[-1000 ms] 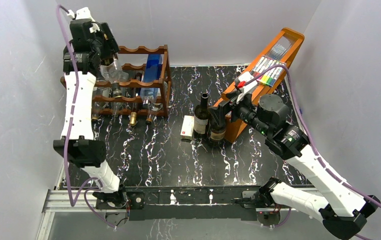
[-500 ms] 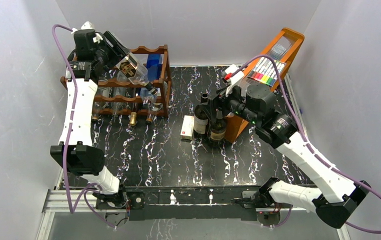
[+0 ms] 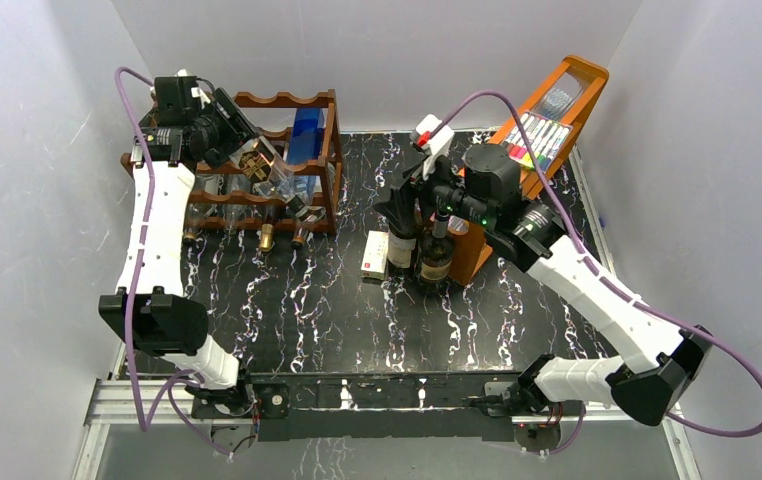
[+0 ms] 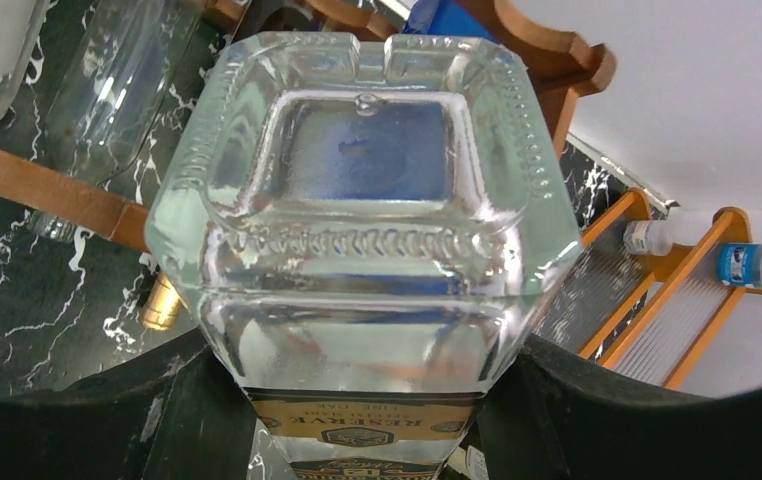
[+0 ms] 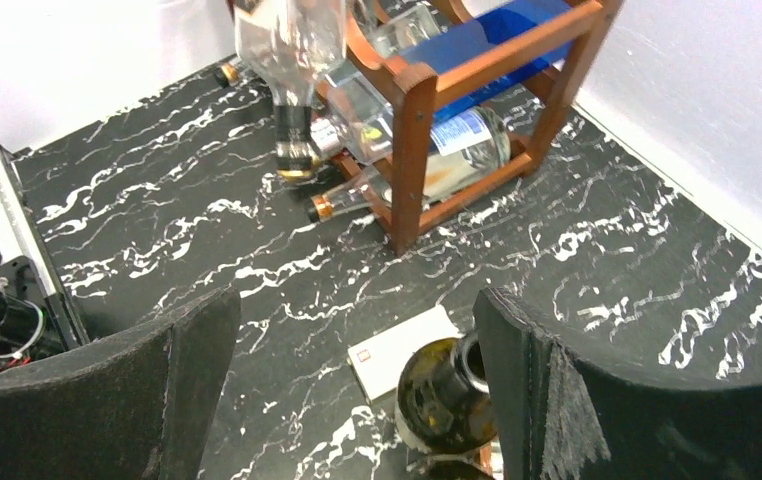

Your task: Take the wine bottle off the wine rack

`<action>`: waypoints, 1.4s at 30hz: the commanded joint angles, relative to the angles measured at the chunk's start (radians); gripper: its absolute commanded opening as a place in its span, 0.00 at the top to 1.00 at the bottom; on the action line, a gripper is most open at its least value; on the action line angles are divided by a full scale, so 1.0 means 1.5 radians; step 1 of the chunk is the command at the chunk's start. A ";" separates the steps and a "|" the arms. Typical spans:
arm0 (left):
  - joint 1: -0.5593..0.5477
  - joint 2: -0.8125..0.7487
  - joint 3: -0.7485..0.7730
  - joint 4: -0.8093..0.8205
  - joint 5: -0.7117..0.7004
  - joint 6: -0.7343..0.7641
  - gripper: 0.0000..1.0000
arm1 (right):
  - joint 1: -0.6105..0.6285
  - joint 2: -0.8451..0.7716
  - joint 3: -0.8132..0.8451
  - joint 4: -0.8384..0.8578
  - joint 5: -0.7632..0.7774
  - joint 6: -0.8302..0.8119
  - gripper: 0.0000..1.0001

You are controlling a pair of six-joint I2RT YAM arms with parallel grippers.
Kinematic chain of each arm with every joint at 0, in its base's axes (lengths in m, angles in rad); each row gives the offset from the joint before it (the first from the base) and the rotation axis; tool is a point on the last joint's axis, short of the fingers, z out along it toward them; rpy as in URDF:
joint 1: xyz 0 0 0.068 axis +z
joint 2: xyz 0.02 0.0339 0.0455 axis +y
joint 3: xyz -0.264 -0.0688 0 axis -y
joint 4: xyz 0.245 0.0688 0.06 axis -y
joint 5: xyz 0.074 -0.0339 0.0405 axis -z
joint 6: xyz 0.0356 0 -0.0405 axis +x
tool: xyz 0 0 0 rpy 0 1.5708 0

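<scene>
Two arms work here, each with one gripper. One clear square bottle (image 4: 357,230) sits clamped in the left gripper (image 4: 357,430). Just beyond that gripper stands one wine rack (image 3: 297,100) of three tiers, holding one blue item (image 3: 307,135) and several more clear bottles, too overlapped to count. Directly below the right gripper (image 5: 352,330) stand two dark bottles (image 3: 403,245), with one small white box (image 3: 375,254) beside them. To that gripper's right leans one orange tray stand (image 3: 582,75) carrying one row of coloured markers (image 3: 537,140).

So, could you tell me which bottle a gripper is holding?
The clear square-based bottle in the left gripper, tilted neck-down at the wine rack; the others lie racked or stand on the table.
</scene>
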State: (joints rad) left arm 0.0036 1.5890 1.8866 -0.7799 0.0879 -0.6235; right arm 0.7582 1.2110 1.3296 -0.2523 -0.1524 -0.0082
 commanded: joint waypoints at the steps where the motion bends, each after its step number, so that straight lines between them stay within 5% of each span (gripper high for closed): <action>1: 0.003 -0.083 -0.011 0.050 0.038 -0.011 1.00 | 0.027 0.029 0.053 0.060 -0.017 -0.026 0.02; 15: 0.004 -0.164 -0.155 0.114 0.156 -0.026 1.00 | 0.116 0.098 0.075 0.063 0.016 -0.125 0.02; 34: 0.004 -0.332 -0.456 0.142 0.294 -0.120 1.00 | 0.152 0.051 -0.035 -0.015 -0.167 -0.546 0.02; 42: 0.003 -0.357 -0.551 0.151 0.345 -0.132 1.00 | 0.169 0.017 -0.146 0.037 -0.211 -0.676 0.02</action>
State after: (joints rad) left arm 0.0044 1.1057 1.0725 -0.6338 0.4656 -0.7757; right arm 1.0004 1.2568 1.1297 -0.2634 -0.4110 -0.8867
